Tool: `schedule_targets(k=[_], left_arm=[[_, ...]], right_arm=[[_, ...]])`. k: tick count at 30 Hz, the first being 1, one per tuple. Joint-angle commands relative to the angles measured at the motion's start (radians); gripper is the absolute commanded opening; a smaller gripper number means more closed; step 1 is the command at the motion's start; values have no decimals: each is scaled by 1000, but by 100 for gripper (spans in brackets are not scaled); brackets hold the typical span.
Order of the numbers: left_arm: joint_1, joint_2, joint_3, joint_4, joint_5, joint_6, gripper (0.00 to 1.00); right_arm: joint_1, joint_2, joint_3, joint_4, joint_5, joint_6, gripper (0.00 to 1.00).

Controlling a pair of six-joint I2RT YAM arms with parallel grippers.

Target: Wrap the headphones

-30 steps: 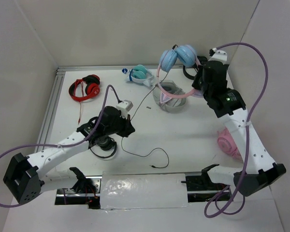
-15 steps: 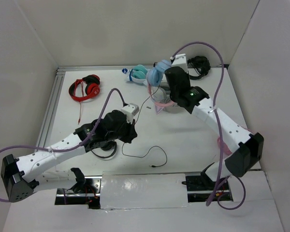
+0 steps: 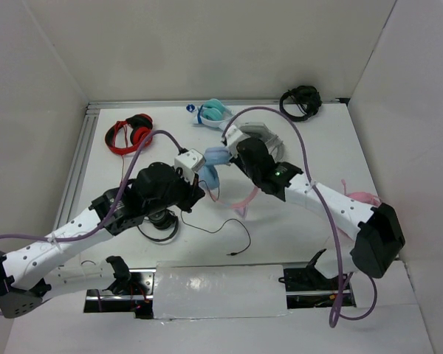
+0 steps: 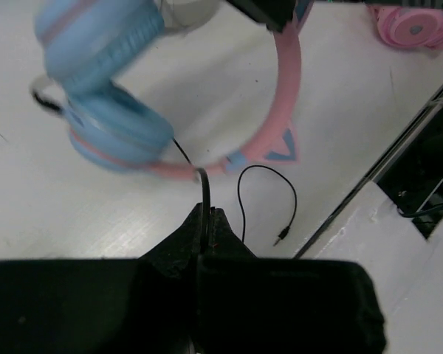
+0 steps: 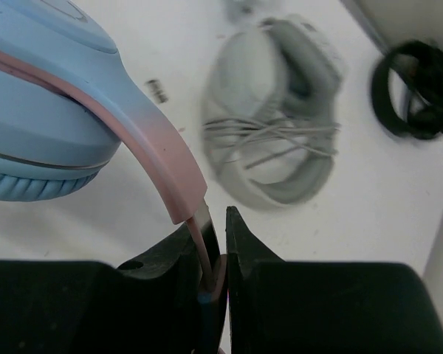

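Headphones with a pink cat-ear headband and light blue round cups [image 3: 215,158], held between both arms over the middle of the white bench [image 3: 317,140]

Right fingers [image 5: 236,236] pinch the headband to steady it. Left fingers [image 4: 220,228] are clamped on the thin black cable [image 4: 204,190], probably to pull it taut for winding.

The headphones [image 4: 114,129] look smooth plastic, the table [image 4: 66,217] matt.

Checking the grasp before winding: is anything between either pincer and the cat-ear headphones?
Nothing visible. The right pincer clamps the headphones by the pink band, and the left pincer pinches their cable.
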Motion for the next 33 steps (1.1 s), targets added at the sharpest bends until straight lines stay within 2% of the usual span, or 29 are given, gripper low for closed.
schedule_targets(k=[1, 3, 5, 6, 9, 12, 19, 22, 23, 26, 27, 30, 31, 33], left_arm=[[-2, 5, 57, 81, 11, 181, 0], [0, 12, 71, 112, 22, 215, 0], [1, 12, 71, 141, 29, 265, 0], [3, 14, 68, 154, 28, 279, 0], [11, 9, 58, 197, 34, 328, 1], [29, 12, 55, 236, 98, 379, 1], [67, 77, 64, 293, 85, 434, 2], [119, 106, 60, 306, 108, 418, 2], [135, 112, 55, 309, 162, 398, 1], [213, 129, 23, 340, 265, 365, 0], [247, 138, 3, 358, 363, 315, 0], [282, 149, -46, 404, 448, 293, 2], [300, 152, -57, 443, 479, 286, 3], [317, 155, -89, 460, 557, 272, 3]], right_arm=[[24, -120, -46, 103, -249, -126, 0], [24, -169, -63, 55, -397, -174, 0], [26, -201, -66, 5, -482, -238, 0], [23, -227, -63, -44, -586, -250, 0], [23, -255, -46, -152, -743, -326, 0], [15, -267, -28, -237, -867, -391, 0], [8, -291, -5, -368, -1001, -493, 0], [-6, -317, -10, -347, -1068, -488, 0], [-11, -327, -8, -344, -1093, -488, 0], [-44, -370, -11, -284, -1202, -438, 0], [-64, -393, -11, -234, -1261, -363, 0], [-91, -411, 12, -171, -1331, -271, 0], [-95, -413, 13, -90, -1334, -155, 0], [-97, -420, 32, 1, -1206, 14, 0]])
